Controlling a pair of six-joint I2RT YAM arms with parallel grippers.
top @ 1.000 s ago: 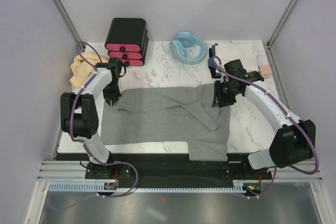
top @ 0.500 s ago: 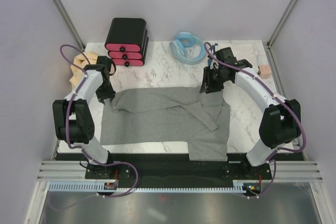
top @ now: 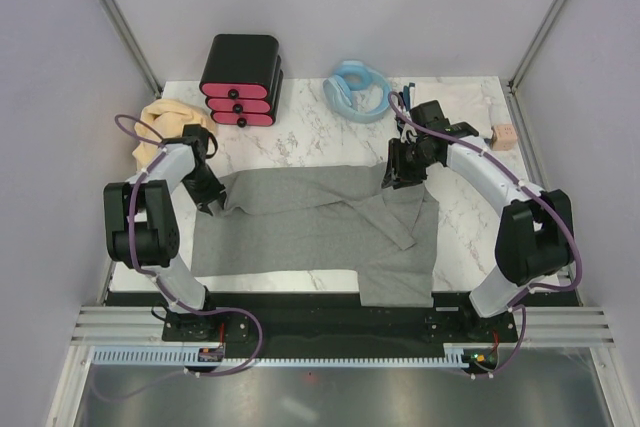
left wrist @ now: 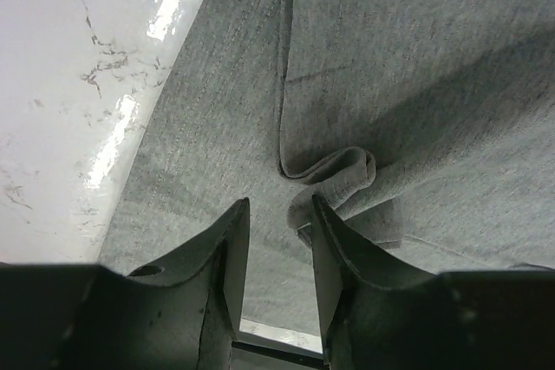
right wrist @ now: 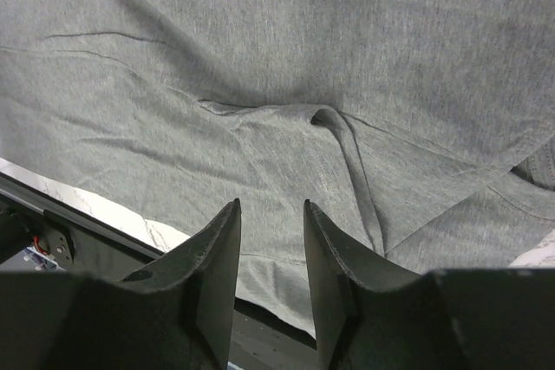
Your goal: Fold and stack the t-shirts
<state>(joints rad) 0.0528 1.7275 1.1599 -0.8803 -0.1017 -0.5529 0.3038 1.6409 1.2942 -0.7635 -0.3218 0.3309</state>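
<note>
Grey t-shirt [top: 300, 232] is lying spread on the marble table [top: 470, 237], right side flapped over in a loose diagonal fold and one corner running past the near edge, so the first fold looks only half done. Left gripper [top: 212, 205] is hovering at the far-left corner and right gripper [top: 393, 179] at the far-right edge, fingers apart, gripping nothing, cloth just beneath. Next move is likely calling for both pinching that far edge and drawing it over evenly; yellow shirt [top: 165, 122] is sitting bunched far left.

No readable text, label, brand or number anywhere.
</note>
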